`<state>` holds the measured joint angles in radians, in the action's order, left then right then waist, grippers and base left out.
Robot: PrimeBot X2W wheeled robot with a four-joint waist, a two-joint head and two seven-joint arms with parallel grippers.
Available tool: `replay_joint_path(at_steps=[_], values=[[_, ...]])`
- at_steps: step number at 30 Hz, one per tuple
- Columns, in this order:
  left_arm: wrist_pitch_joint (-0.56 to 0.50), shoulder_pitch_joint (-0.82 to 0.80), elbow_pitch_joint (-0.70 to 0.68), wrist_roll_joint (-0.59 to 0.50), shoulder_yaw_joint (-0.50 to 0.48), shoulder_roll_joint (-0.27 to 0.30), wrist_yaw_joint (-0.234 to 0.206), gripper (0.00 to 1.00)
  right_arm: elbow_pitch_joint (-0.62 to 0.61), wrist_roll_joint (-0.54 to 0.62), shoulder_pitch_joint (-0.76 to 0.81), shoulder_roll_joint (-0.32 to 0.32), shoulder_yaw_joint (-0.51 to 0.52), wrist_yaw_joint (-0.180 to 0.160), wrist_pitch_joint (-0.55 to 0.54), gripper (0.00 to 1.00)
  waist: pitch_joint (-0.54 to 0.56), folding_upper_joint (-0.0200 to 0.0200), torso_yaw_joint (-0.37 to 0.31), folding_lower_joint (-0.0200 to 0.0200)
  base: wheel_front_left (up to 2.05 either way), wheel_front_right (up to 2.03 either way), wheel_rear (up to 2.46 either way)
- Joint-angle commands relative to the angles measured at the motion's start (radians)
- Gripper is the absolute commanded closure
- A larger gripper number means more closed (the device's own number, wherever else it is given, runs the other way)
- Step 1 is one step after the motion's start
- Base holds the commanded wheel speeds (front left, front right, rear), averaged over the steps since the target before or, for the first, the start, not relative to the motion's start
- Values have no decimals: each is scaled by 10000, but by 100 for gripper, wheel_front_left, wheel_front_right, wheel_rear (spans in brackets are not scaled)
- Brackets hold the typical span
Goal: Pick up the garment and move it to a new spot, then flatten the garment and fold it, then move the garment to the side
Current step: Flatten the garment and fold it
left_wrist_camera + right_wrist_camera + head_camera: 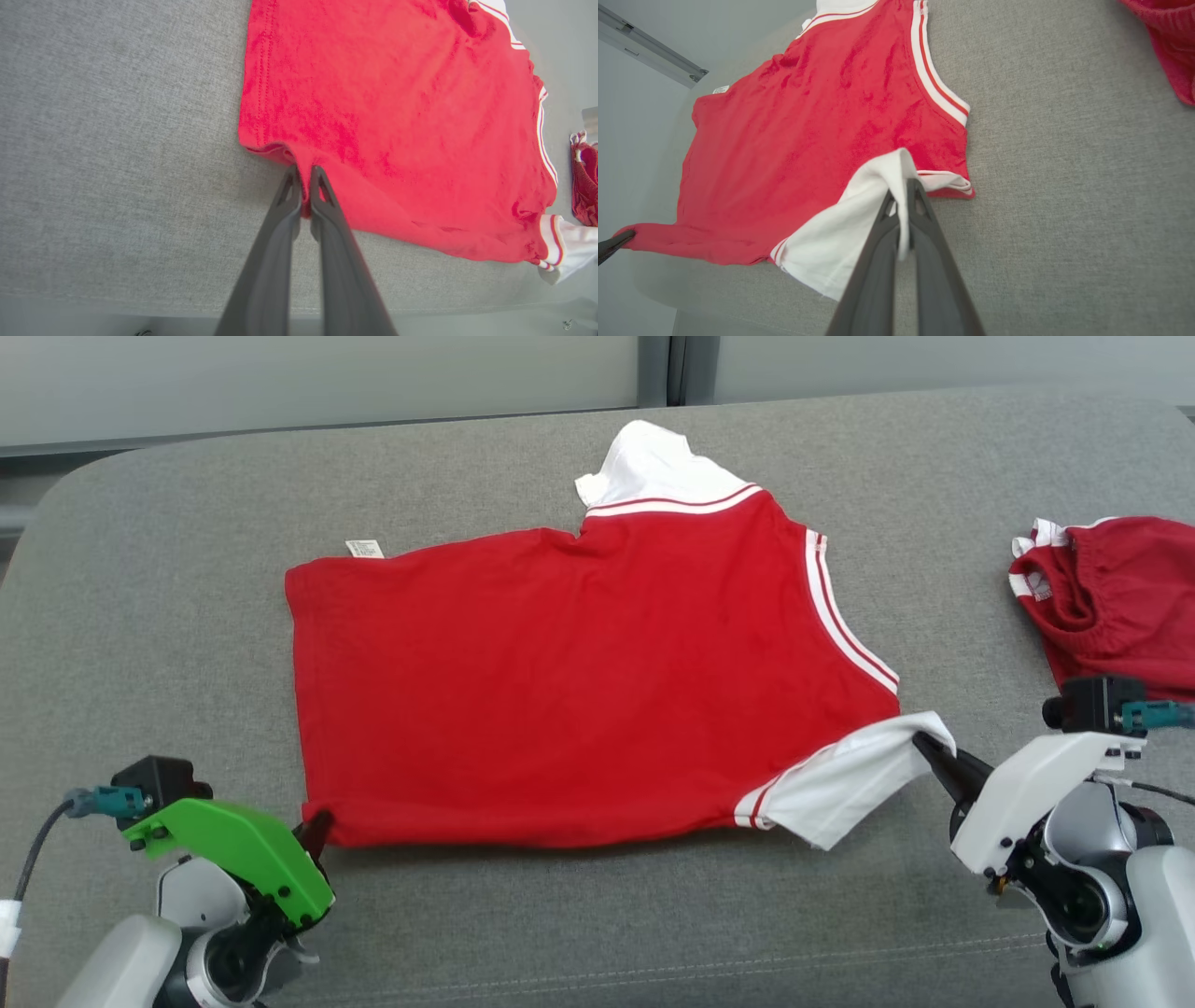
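— Across the middle of the head view, what is laid out?
— A red T-shirt (579, 681) is seen spread on the grey cushion (168, 569), hem toward the left of the frame. A care label (364, 549) pokes out at its upper left edge. A second red garment (1120, 597) is bunched at the right edge, apart from it.

— How are the grippers placed there?
— The left gripper (317, 826) is set at the shirt's lower left hem corner. The right gripper (924, 742) is set at the tip of the white sleeve (840, 784), lower right.

— What is shown in the left wrist view?
— The two dark fingers are pressed together, with a pinch of red hem caught between their tips. The cloth is spread flat across the upper right of the frame.

— And in the right wrist view?
— The fingers are clamped on the sleeve's edge, which is raised slightly off the cushion. The rest of the shirt is shown lying fairly smooth toward the upper left.

— How far along is the task judged to be?
— Relocation looks done and the flattening nearly so. No fold can be made out with certainty. With both near corners gripped, a fold is judged to be the step in hand. The folding and the move to the side are left to be done.
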<state>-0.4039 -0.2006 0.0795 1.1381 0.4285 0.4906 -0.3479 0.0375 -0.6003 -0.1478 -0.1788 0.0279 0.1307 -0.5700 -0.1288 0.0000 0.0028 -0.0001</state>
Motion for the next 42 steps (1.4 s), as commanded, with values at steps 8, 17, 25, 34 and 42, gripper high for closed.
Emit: replay_joint_path(at_steps=[8, 17, 25, 34, 42], values=[[-284, -1118, 584, 387, -477, -341, -688, 100, 1506, 169, -1887, 29, 17, -1, -318, 100, -778, 0, -115, 1, 0, 0, 0], [-115, -1901, 1176, 454, -690, -632, -736, 100, 3034, 404, -3400, -64, -308, -1, -91, 100, -1508, 0, -87, 1, 0, 0, 0], [2, -2422, 1424, 384, -814, -775, -894, 0, 4181, 349, -4286, -74, -439, -1, 234, 0, -1682, 0, 61, 1, 0, 0, 0], [590, -2532, 1131, 124, -871, -707, -273, 0, 4874, 319, -5111, 57, -183, -1, 1239, 0, -1646, 0, 161, 1, 0, 0, 0], [1494, -1801, 626, -57, -1055, -598, 227, 0, 4421, 23, -4947, -132, -29, -1, 2255, 0, -1433, 0, 143, 1, 0, 0, 0]])
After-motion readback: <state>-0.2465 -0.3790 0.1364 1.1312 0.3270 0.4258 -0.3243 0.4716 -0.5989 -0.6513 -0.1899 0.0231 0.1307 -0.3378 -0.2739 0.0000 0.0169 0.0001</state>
